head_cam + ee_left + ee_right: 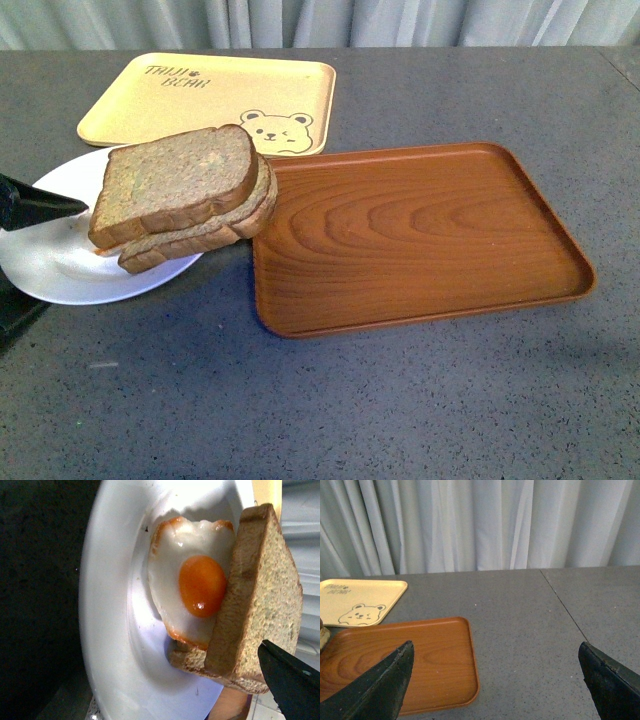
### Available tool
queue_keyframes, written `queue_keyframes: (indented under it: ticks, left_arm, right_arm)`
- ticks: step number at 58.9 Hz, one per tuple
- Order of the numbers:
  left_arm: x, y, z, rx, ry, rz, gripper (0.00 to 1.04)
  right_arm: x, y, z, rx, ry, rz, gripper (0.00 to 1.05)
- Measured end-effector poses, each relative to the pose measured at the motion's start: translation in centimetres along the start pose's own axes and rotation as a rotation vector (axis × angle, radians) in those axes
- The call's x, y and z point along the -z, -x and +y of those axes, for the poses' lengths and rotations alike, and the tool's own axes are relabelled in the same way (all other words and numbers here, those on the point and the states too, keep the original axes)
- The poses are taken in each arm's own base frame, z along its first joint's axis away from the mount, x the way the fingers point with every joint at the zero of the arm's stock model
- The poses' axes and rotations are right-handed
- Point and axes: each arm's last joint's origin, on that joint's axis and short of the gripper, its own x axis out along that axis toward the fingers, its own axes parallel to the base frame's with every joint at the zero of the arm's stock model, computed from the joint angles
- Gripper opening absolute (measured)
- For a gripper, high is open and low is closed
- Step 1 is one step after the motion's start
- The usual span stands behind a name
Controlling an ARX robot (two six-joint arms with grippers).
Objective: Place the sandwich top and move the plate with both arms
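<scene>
The white plate (60, 270) sits at the table's left. On it lies a bottom bread slice (190, 240) with a fried egg (192, 587). The sandwich top (175, 180), a thick brown squarish slice, rests tilted on the stack. In the left wrist view the sandwich top (260, 595) covers only one side of the egg. My left gripper (25, 255) is open at the plate's left side, one black finger (292, 685) close to the slice, holding nothing. My right gripper (495, 680) is open and empty over bare table beside the wood tray, out of the front view.
A brown wood-grain tray (420, 235) lies right of the plate, its corner touching the sandwich; it also shows in the right wrist view (420, 665). A pale yellow bear-print tray (210, 100) lies behind. A grey curtain (480, 525) hangs at the back.
</scene>
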Motion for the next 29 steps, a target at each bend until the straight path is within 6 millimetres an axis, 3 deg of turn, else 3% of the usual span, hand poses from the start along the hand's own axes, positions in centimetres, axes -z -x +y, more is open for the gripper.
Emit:
queue_keyframes:
  ticks: [20,29]
  left_arm:
    - [-0.7,-0.9,0.3,0.014,0.099,0.005,0.95]
    - [-0.5,-1.1,0.7,-0.003,0.118,0.000,0.70]
  right_arm:
    - [0.0,0.0,0.0,0.000,0.000,0.000,0.96]
    - [0.0,0.0,0.0,0.000,0.000,0.000,0.96]
